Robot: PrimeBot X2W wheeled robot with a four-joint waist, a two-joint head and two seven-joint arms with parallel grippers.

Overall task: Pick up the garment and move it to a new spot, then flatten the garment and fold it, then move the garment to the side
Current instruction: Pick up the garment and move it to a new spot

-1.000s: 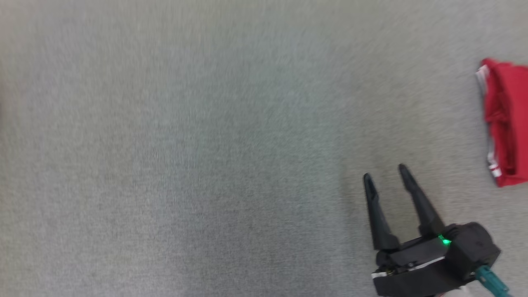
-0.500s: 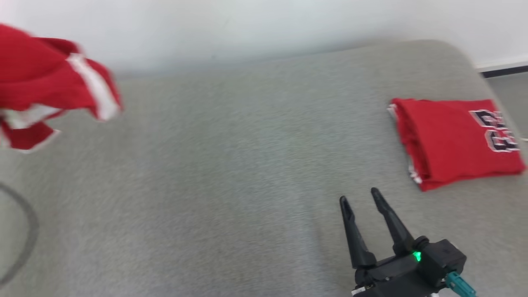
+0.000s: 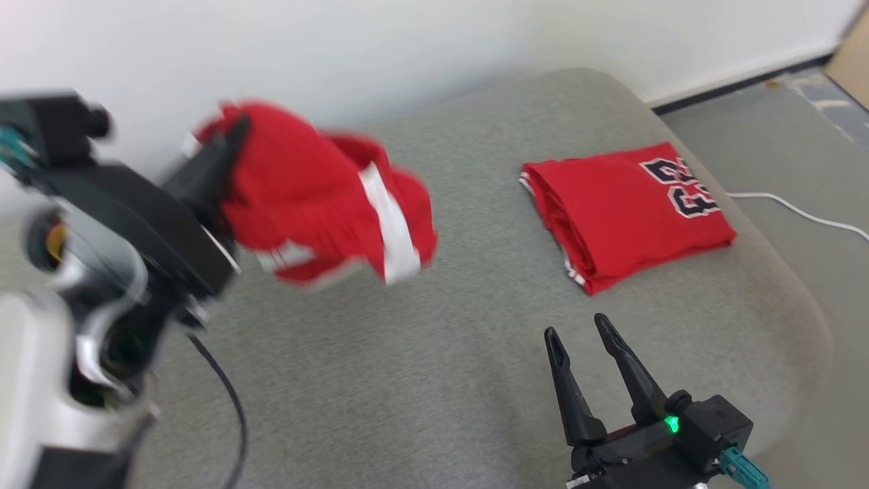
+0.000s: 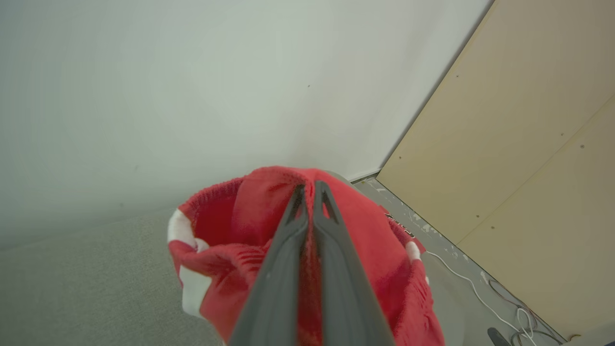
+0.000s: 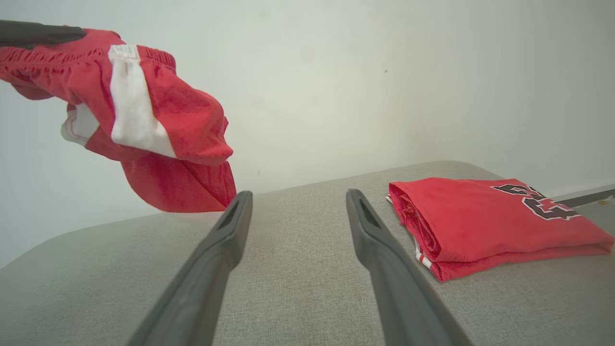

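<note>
A grey fabric-covered tabletop (image 3: 421,380) with rounded corners stands against a plain white wall (image 3: 339,47). To the right of it lies a grey floor (image 3: 787,129), with a dark baseboard (image 3: 733,85) running along the foot of the wall and a thin white cable (image 3: 801,212) trailing across the floor. The left wrist view also takes in a pale beige board panel (image 4: 528,144) meeting the wall at a corner.

The left hand (image 4: 310,190) is clenched on a bunched red fabric garment with white stripes (image 3: 305,190). It hangs from the fingers over the far left part of the tabletop, close to the wall. The right hand (image 3: 575,326) is released, fingers spread with nothing between them, low over the near right part of the tabletop. Beyond it, a folded red jersey with black-and-white numerals (image 3: 624,217) lies flat near the far right corner, well apart from the held garment.

In the head view the left arm and the garment are smeared by motion, and the arm is cut off by the left edge. A black cable (image 3: 227,394) curves below it. The garment is a crumpled pair of shorts. Its lowest fold hangs clear of the tabletop. In the left wrist view the garment covers the folded jersey.
</note>
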